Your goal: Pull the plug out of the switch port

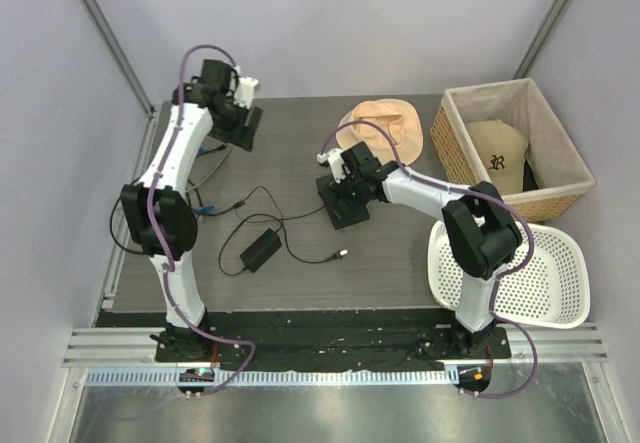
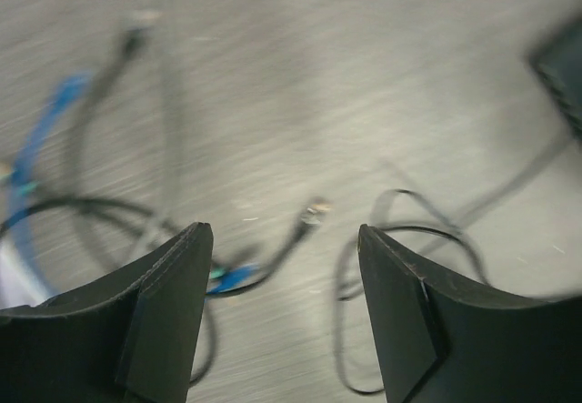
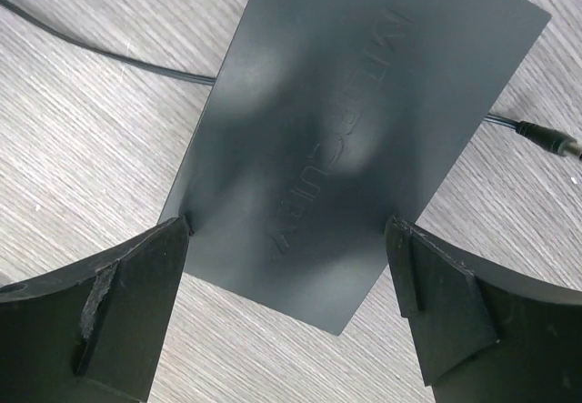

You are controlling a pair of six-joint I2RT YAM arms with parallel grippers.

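The flat black switch box [image 1: 348, 209] lies mid-table. It fills the right wrist view [image 3: 355, 121]; its ports are hidden there. My right gripper [image 1: 345, 185] [image 3: 289, 226] is over the box, and both fingertips are over its top face. The bright-blue cable [image 1: 200, 206] lies at the table's left, far from the box. In the blurred left wrist view its blue plug [image 2: 233, 279] lies loose on the table, with the cable [image 2: 44, 139] at the left. My left gripper [image 1: 240, 118] [image 2: 284, 235] is open and empty above the table at the back left.
The black adapter brick [image 1: 260, 250] and its thin lead lie between the arms, with its silver-tipped plug [image 1: 343, 255] [image 2: 316, 210] loose. A black lead end [image 3: 546, 137] lies beside the box. A tan hat [image 1: 380, 123], a wicker basket [image 1: 455, 118] and a white basket [image 1: 560, 253] stand at the right.
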